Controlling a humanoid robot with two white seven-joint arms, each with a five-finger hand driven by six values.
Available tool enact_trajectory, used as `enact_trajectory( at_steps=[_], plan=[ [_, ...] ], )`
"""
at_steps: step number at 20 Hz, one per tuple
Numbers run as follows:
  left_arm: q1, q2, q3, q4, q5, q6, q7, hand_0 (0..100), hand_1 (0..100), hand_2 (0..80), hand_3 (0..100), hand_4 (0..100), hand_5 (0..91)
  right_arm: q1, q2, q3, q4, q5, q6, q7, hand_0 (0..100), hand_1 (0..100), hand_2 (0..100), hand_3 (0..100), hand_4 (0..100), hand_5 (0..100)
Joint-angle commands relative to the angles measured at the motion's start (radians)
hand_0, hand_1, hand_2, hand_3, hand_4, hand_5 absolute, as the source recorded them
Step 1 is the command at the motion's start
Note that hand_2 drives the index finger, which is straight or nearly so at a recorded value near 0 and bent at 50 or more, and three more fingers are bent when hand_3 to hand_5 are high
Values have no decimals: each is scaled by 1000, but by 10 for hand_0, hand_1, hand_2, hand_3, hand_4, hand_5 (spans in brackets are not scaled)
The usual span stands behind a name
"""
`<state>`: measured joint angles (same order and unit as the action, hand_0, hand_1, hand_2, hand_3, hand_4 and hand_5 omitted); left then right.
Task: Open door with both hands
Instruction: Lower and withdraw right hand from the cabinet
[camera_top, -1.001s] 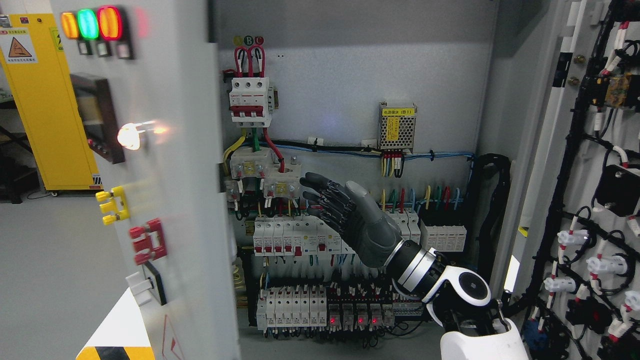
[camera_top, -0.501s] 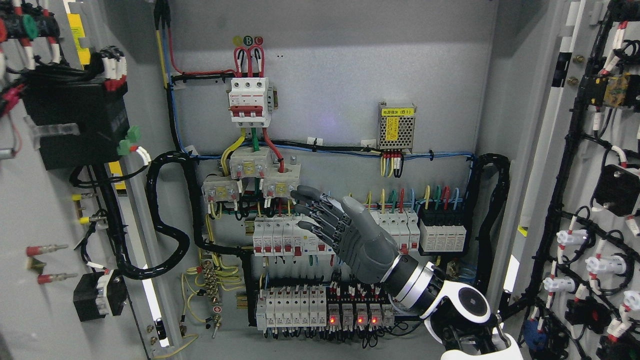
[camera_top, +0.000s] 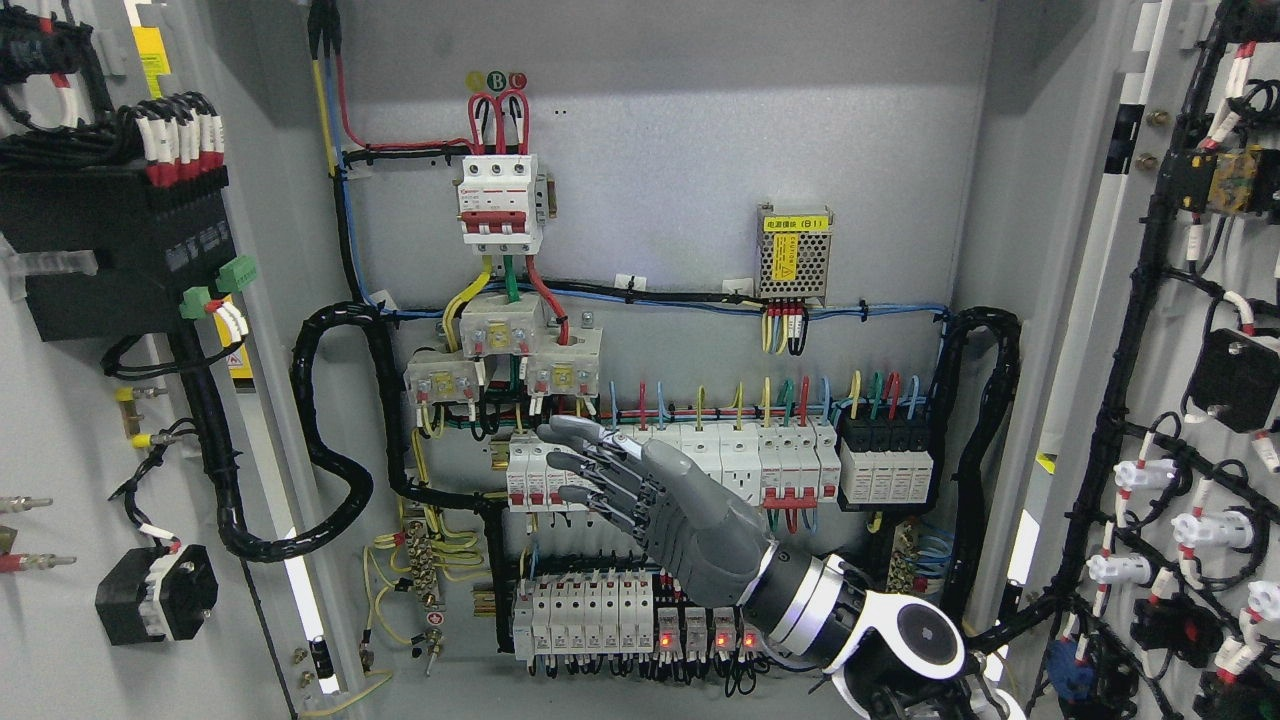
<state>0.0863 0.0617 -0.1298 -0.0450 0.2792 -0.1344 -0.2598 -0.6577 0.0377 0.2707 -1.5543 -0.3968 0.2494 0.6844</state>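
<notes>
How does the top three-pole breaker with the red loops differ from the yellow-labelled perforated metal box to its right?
The white three-pole breaker is plastic with red toggles; the perforated metal box is grey mesh under a yellow label. Red wires loop into the breaker's top and yellow, green and red leads leave its base; the box shows wires only at its base. The breaker sits higher. Both are mounted on the grey back panel.

One head camera looks straight and close into the open grey metal electrical cabinet (camera_top: 700, 150), slightly downward; no second view exists.
</notes>
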Motion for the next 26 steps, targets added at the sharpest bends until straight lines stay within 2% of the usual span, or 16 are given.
enact_trajectory(
  at_steps=[1,8,11,16,19,26],
  plan=[
    [-3,0,1,2,0,-2,-3,265,19,0,0,0,0,33,5,168,-47,-4,-4,-3,215,64,0,0,0,0],
    [-2,3,1,10,0,-2,-3,265,16,0,0,0,0,121,13,315,-82,-5,-2,9,215,64,0,0,0,0],
    [0,1,2,10,0,-2,-3,265,14,0,0,0,0,147,36,367,-99,-5,-1,7,215,64,0,0,0,0],
    [0,1,2,10,0,-2,-3,264,14,0,0,0,0,168,88,403,-99,-5,2,1,215,63,0,0,0,0],
    [0,1,2,8,0,-2,-3,264,14,0,0,0,0,170,109,447,-98,-4,5,-2,215,63,0,0,0,0],
    [0,0,1,8,0,-2,-3,264,14,0,0,0,0,168,114,484,-93,-27,21,-3,215,64,0,0,0,0]
  ],
)
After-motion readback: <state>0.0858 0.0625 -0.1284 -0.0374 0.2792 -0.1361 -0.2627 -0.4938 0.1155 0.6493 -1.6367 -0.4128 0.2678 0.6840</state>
